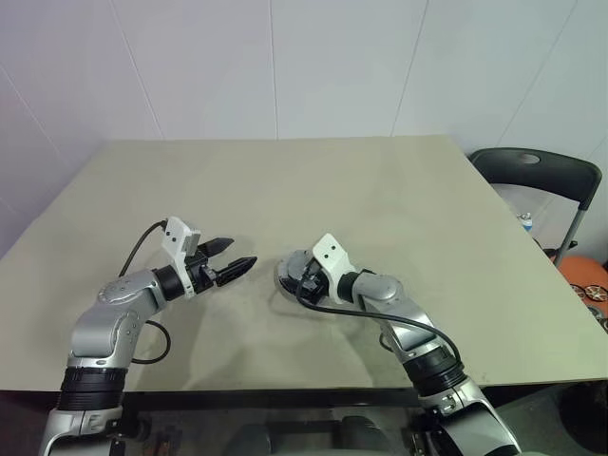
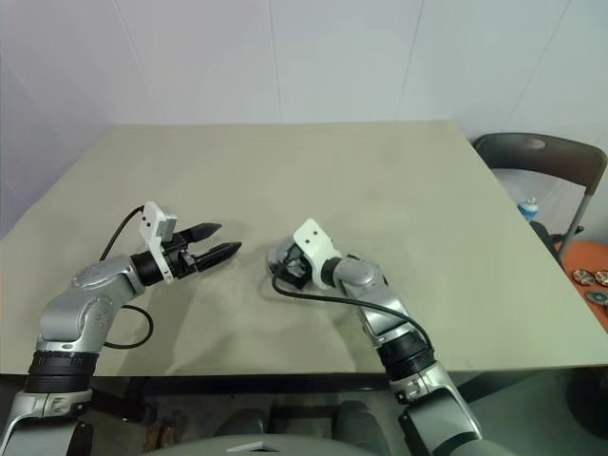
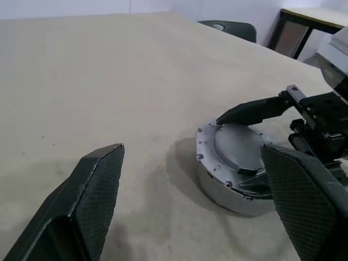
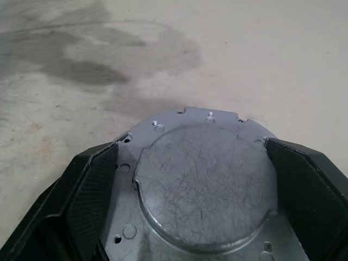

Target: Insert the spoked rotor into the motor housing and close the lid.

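Observation:
The grey round lid (image 4: 204,182) lies flat on the tan table (image 1: 285,180), capping a low silver round body (image 3: 228,190). Whether the motor housing is under it I cannot tell. The spoked rotor is hidden. My right gripper (image 4: 193,144) is open and straddles the lid, one finger (image 3: 253,111) along its far rim and the other close on the near side. The left gripper (image 1: 239,253) hovers open just left of the lid, with nothing between its fingers.
A dark folding chair (image 1: 541,171) stands past the table's right edge. Near it are a small blue-capped bottle (image 1: 525,220) and orange parts (image 1: 584,275). The table's front edge runs close below both arms.

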Robot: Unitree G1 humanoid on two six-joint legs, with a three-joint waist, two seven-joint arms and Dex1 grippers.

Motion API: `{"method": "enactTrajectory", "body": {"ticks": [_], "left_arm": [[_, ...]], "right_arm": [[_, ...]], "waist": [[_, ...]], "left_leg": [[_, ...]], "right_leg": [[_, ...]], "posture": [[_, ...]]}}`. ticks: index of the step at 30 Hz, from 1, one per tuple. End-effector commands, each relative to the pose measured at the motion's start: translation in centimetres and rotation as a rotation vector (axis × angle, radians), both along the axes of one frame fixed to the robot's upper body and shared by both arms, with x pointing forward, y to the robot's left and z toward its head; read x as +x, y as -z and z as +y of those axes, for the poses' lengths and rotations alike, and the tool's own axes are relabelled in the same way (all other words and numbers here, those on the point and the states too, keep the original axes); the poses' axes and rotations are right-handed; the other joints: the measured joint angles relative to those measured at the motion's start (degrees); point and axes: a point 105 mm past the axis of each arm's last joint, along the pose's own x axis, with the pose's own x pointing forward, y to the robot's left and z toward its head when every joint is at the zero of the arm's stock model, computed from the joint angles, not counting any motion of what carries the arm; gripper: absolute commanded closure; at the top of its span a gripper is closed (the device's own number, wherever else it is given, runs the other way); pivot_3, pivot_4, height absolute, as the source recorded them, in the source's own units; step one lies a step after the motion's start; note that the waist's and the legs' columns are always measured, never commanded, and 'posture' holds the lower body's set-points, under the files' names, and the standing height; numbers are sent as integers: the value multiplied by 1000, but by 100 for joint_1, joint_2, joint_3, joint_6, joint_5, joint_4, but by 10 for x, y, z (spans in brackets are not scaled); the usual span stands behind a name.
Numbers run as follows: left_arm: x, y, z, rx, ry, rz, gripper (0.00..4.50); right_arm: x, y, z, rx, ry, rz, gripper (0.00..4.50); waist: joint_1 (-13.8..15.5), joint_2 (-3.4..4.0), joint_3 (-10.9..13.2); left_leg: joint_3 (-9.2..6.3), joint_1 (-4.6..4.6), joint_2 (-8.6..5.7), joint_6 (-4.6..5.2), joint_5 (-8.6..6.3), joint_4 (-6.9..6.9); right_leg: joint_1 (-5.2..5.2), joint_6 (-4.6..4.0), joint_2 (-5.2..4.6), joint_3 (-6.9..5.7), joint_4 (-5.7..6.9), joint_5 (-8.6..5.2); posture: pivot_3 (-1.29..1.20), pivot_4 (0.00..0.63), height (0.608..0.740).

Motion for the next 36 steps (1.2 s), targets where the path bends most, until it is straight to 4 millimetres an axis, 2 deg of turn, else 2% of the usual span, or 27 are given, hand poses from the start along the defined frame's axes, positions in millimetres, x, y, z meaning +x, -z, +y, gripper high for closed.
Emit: {"method": "enactTrajectory", "body": {"ticks": [1, 4, 17, 19, 20, 23, 36], "left_arm": [[3, -12, -2, 3, 5, -54, 244], [2, -12, -2, -2, 0, -55, 244], [2, -10, -2, -7, -13, -52, 244], [2, -10, -2, -6, -16, -52, 244], [2, -10, -2, -6, -16, -52, 244], [3, -10, -2, -6, -15, -51, 244], [1, -10, -2, -4, -20, -50, 244]], "right_arm": [[1, -6, -1, -3, -14, -19, 403], [1, -5, -1, -16, -17, -18, 1239], [5, -7, -3, 17, 1, 9, 1258], [11, -12, -3, 188, 98, 196, 1258], [10, -18, 0, 239, 88, 243, 1258], [3, -22, 4, 149, -9, 170, 1258], [4, -13, -5, 115, -20, 177, 1258]], "waist": [[-1, 0, 0], [-1, 0, 0], [-1, 0, 0], [-1, 0, 0], [-4, 0, 0], [-3, 1, 1], [4, 1, 1]], "left_leg": [[0, 0, 0, 0, 0, 0], [0, 0, 0, 0, 0, 0], [0, 0, 0, 0, 0, 0], [0, 0, 0, 0, 0, 0], [-2, 0, 0, 0, 0, 0], [-5, 0, 1, 0, 0, 1], [-1, -3, -1, 0, 0, -2]], "right_leg": [[0, 0, 0, 0, 0, 0], [0, 0, 0, 0, 0, 0], [0, 0, 0, 0, 0, 0], [0, 0, 0, 0, 0, 0], [0, 0, 0, 0, 2, 0], [-2, -1, 1, 0, 4, 1], [-3, 0, -1, -1, 0, 0]], "posture": [[0, 0, 740], [0, 0, 740], [0, 0, 740], [0, 0, 740], [0, 0, 740], [0, 0, 740], [0, 0, 740]]}}
